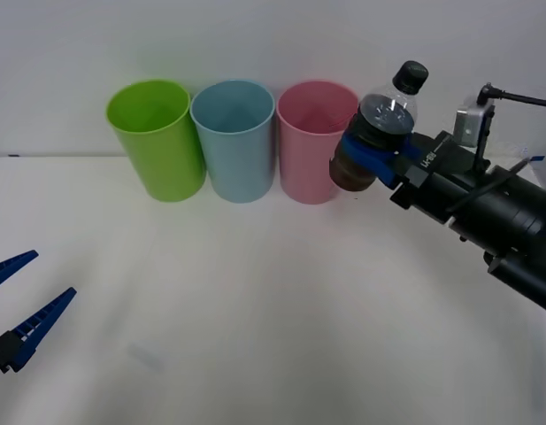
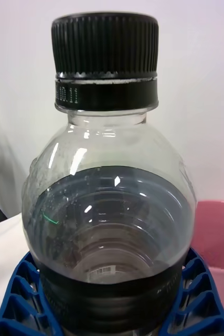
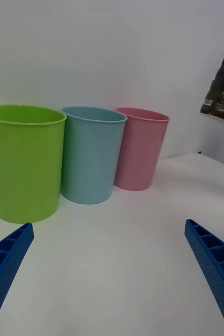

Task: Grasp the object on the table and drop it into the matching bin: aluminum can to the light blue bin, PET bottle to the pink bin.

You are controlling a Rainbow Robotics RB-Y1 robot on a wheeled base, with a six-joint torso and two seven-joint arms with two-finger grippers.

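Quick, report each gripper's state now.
Left gripper: open, holding nothing, well above the white table.
Right gripper: closed on the small clear plastic bottle with black cap.

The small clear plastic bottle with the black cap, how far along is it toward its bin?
Grasp done: the right gripper holds the small clear black-capped plastic bottle off the white table. In hand: it hangs beside the tall pink plastic bin. Left: move over the rim, release. Left gripper idles open.
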